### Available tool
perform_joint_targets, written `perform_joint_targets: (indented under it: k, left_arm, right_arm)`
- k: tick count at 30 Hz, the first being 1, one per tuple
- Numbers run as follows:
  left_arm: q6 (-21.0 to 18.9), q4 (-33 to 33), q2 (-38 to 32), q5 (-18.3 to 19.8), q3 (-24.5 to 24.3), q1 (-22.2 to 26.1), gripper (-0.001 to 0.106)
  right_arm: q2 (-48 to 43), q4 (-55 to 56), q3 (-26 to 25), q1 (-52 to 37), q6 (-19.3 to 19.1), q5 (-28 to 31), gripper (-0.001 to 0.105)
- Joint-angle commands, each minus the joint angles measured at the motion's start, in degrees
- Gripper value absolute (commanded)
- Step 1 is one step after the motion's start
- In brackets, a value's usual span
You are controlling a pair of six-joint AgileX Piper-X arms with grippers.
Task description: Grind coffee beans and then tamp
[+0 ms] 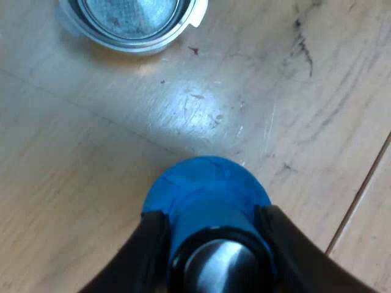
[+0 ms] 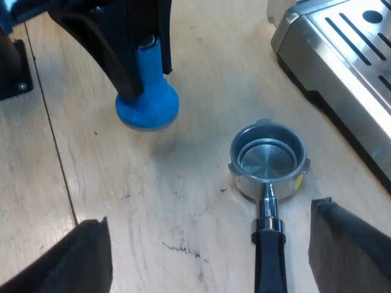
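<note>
Left gripper [image 1: 212, 217]: the two black fingers are pinched on the stem of the blue tamper [image 1: 204, 186], one each side, flat base pointing down at the wooden surface [image 1: 91, 159]. That grip keeps the base level, ready for a straight press. Whether the base touches the wood or hangs just above it, I cannot tell.

Right gripper [image 2: 211, 213]: fingers spread wide, holding nothing, straddling the dark handle [image 2: 269, 256] from above without touching it. Probably lined up to take the handle.

Beyond: the metal holder [image 2: 267, 160] lies on the wood, basket mouth up, handle running back toward the right gripper. The tamper is near it but apart, not over the basket. The basket bottom looks like bare metal; I judge no grounds are in it, so grinding comes first.

Farthest: the espresso machine [image 2: 342, 43], its slotted steel tray just past the holder.
</note>
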Motion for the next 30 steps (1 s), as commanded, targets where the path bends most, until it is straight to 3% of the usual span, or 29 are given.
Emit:
perform_joint_targets:
  k: [1, 4, 19, 30]
  left_arm:
    - [-0.96, 1.59, -1.6, -0.56, -0.45, -0.23, 0.0]
    - [-0.96, 1.81, -2.39, -0.56, -0.67, -0.23, 0.0]
    - [-0.96, 1.93, -1.76, 0.32, -9.55, -0.76, 0.0]
    - [-0.96, 1.76, 5.94, -1.86, -15.94, -7.0, 0.0]
  right_arm:
    - [-0.15, -0.77, -0.29, 0.1, 3.32, -0.08, 0.069]
    - [-0.15, -0.37, -0.29, 0.1, 6.39, 0.05, 0.069]
    - [-0.15, -2.07, 1.88, 0.1, 6.38, 4.56, 0.069]
    - [-0.15, -2.97, 1.88, 0.1, 6.38, 5.06, 0.069]
